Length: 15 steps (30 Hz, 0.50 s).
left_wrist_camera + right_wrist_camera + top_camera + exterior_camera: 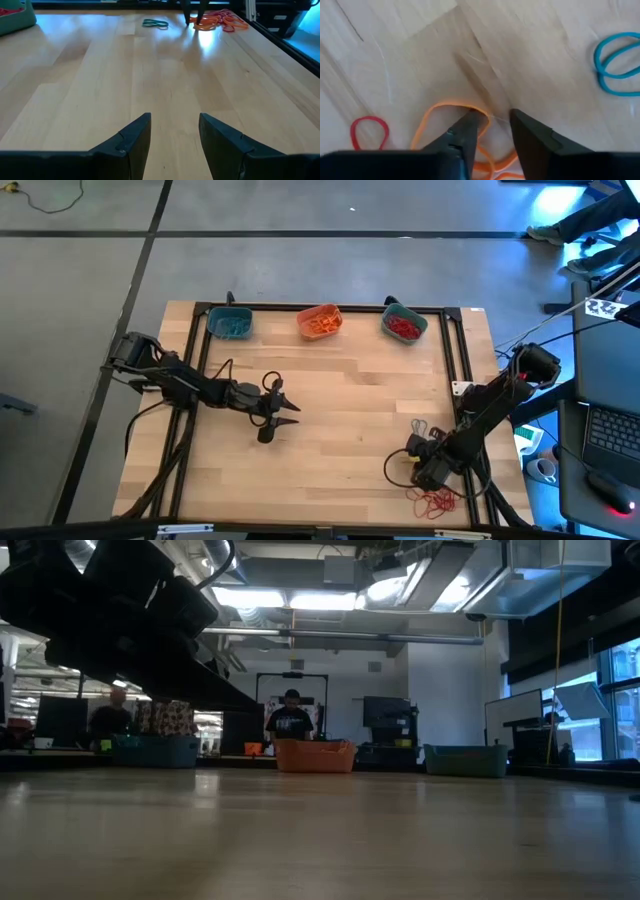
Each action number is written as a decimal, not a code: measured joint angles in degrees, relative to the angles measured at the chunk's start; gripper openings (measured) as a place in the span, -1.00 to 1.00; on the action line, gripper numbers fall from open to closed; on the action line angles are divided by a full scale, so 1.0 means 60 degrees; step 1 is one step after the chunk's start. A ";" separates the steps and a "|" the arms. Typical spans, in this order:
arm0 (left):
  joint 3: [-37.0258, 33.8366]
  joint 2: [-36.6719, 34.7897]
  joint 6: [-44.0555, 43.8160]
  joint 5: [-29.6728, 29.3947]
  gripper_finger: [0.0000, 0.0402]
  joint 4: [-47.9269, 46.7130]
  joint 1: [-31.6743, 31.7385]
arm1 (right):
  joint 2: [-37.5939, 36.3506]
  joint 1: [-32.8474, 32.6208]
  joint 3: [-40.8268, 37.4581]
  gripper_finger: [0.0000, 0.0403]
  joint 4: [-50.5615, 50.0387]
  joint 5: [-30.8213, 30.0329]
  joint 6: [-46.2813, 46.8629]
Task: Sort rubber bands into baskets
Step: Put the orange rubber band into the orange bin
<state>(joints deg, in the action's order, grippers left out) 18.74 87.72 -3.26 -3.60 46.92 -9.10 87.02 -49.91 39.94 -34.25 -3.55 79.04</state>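
Right pincer (491, 125) is down on the pale wooden tabletop (470, 40), fingers narrowly spread, one tip inside a thin floppy orange rubber band (451, 106). It'll be feather-light and stretchy, so I'd pinch one strand. Left pincer (174, 131) hovers part open mid-table.

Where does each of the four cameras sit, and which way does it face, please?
High: overhead, looking down; both arms, three baskets.
Low: table height, facing the baskets; a dark arm overhead.
Left wrist: behind the open left gripper, facing loose rubber bands.
Right wrist: above the right gripper, at an orange band.
Shared: high and low both show the baskets.
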 joint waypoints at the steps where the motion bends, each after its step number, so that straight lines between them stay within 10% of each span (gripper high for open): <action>1: 0.0000 0.0000 -0.0008 0.0000 -0.18 0.0000 0.0000 | 0.0001 0.0000 0.0002 -0.44 -0.0003 -0.0126 -0.0002; 7: 0.0000 0.0000 -0.0038 0.0000 -0.18 -0.0007 -0.0004 | 0.0040 0.0011 0.0206 -0.94 -0.0102 -0.0725 -0.0981; 15: -0.0004 -0.0004 -0.0562 0.0000 -0.18 0.0056 -0.0004 | 0.0077 0.0651 0.0540 -0.91 0.0084 -0.3283 -0.2537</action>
<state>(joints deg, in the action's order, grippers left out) 18.72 87.70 -6.63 -3.60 47.25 -9.13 87.48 -46.01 43.19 -33.75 -23.25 63.82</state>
